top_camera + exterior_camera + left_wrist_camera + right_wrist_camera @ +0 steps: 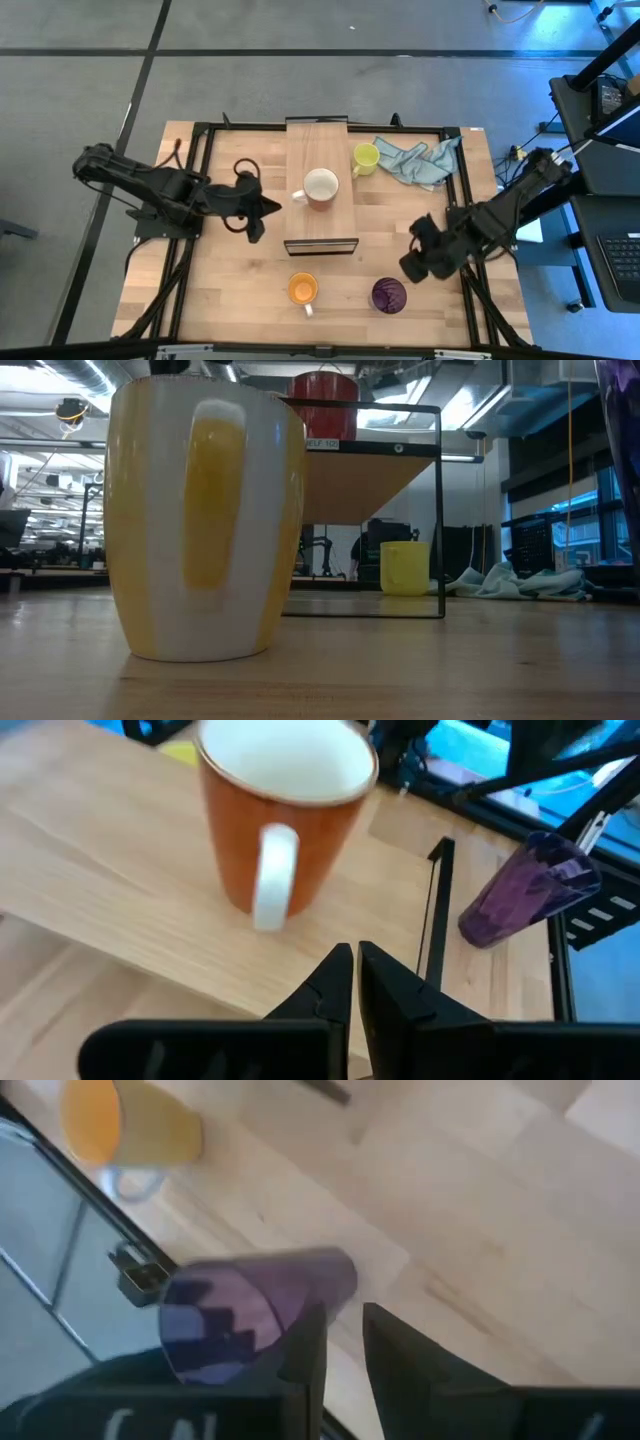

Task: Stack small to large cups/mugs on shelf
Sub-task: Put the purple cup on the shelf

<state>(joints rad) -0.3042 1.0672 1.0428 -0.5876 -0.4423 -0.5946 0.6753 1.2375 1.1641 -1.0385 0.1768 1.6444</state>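
Placing mugs on shelf (318, 215): white-lined orange mug (320, 188) sits mid-shelf. Left gripper (258, 208) beside shelf's left edge, jaws clenched, empty. Right gripper (418, 252), jaws barely parted, hovers near purple mug (388, 295) at table's near edge; next grasp needs wider opening.

Striped white mug (205, 515): fills my low view and blocks much of the shelf (370, 480) behind.
Purple mug (622, 420): only a sliver shows at that view's edge.
White mug (325, 390): its rim is in view there.
Yellow mug (180, 752): small but whole, farther back.
My right gripper (412, 262): finger gap too small to tell from above.
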